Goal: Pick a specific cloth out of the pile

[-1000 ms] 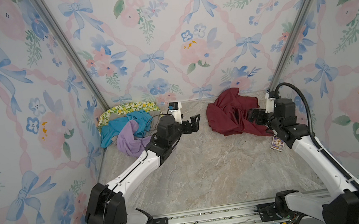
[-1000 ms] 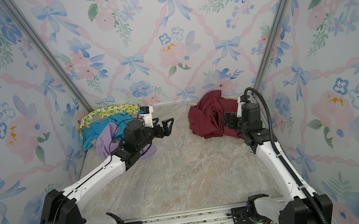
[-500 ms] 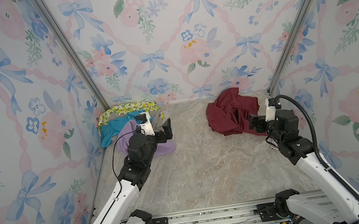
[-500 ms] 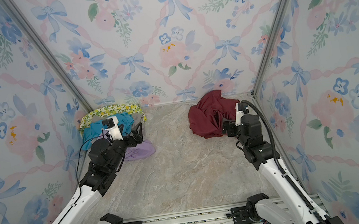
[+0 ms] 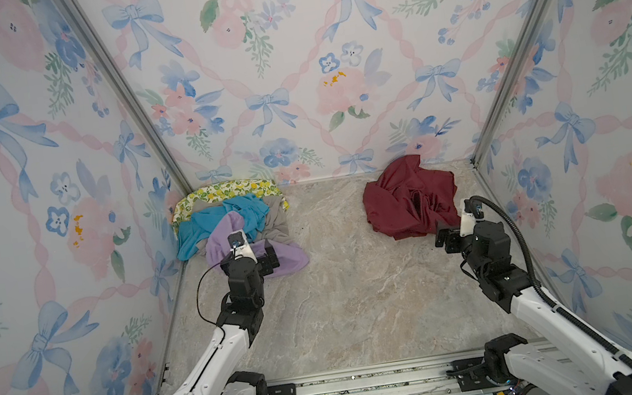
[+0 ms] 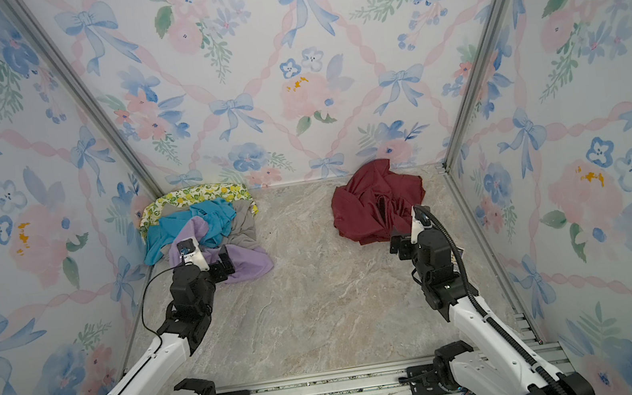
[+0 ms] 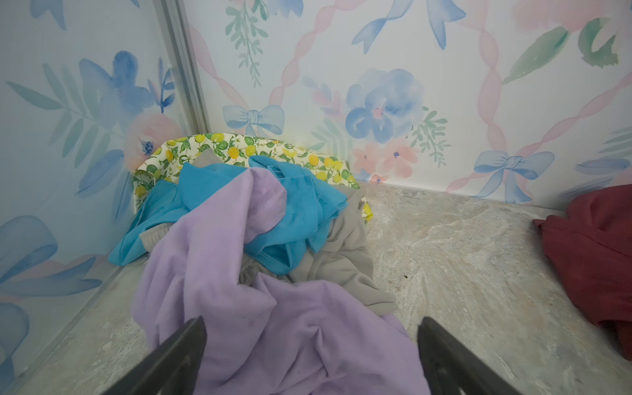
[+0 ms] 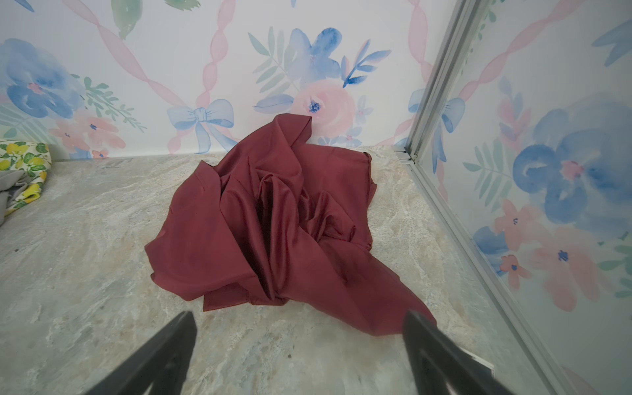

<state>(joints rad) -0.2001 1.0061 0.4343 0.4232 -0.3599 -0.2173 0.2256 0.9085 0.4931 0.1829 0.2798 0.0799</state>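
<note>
The cloth (image 5: 398, 199) (image 6: 365, 204) (image 8: 284, 219), maroon with a slight sheen, lies crumpled alone at the far right against the back wall; its edge also shows in the left wrist view (image 7: 602, 246). The pile (image 5: 225, 224) (image 6: 200, 223) (image 7: 239, 222) fills the far left corner: lavender on top and in front, then teal, grey and a lemon print. My left gripper (image 5: 268, 255) (image 6: 225, 264) (image 7: 311, 325) hangs open over the lavender cloth's near part. My right gripper (image 5: 448, 236) (image 6: 400, 243) (image 8: 297, 318) stands open just short of the maroon cloth's near edge, over bare table.
Floral walls close in the marble table (image 5: 339, 287) on three sides, with metal corner posts (image 5: 479, 150) at the back. A metal rail (image 5: 353, 382) with the arm bases runs along the front. Bare marble separates the pile from the maroon cloth.
My left gripper has swung from the middle of the table back to the left and nearer, ending over the lavender cloth. My right gripper has drawn back off the maroon cloth. Both stayed open.
</note>
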